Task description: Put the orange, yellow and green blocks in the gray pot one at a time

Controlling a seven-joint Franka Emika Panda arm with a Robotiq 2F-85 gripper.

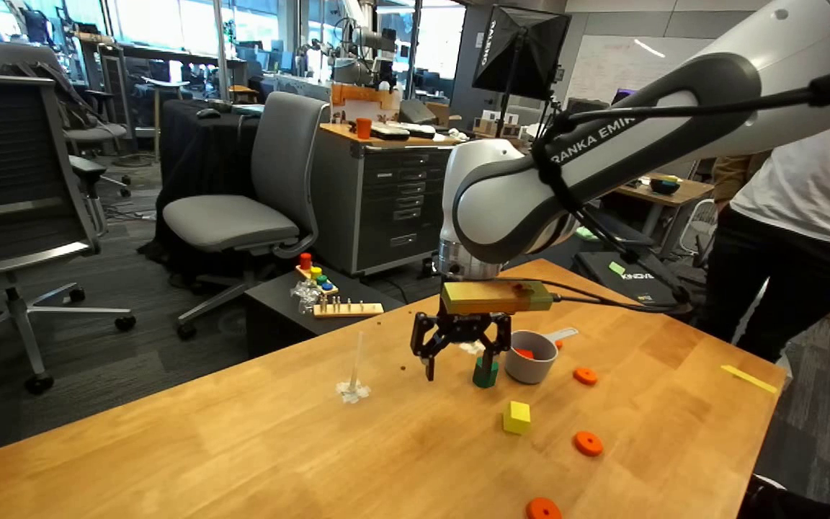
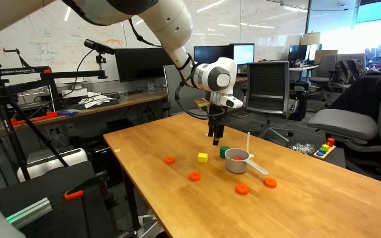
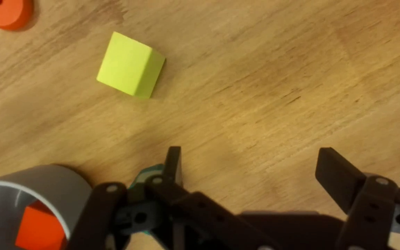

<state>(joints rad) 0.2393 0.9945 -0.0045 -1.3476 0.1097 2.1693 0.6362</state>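
Could tip the green block (image 2: 223, 152), just beside the gray pot (image 2: 234, 166), by lowering the wide, empty gripper (image 3: 250, 148) without centering first (note orange block (image 3: 42, 229) inside pot, yellow block (image 2: 202, 157) near pot).

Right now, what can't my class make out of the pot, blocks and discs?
Gray pot: wrist view, cut by left and bottom edges.
Orange block: both exterior views, lower part behind pot wall.
Green block: wrist view, mostly behind the gripper.
One orange disc: wrist view, cut by top-left corner.
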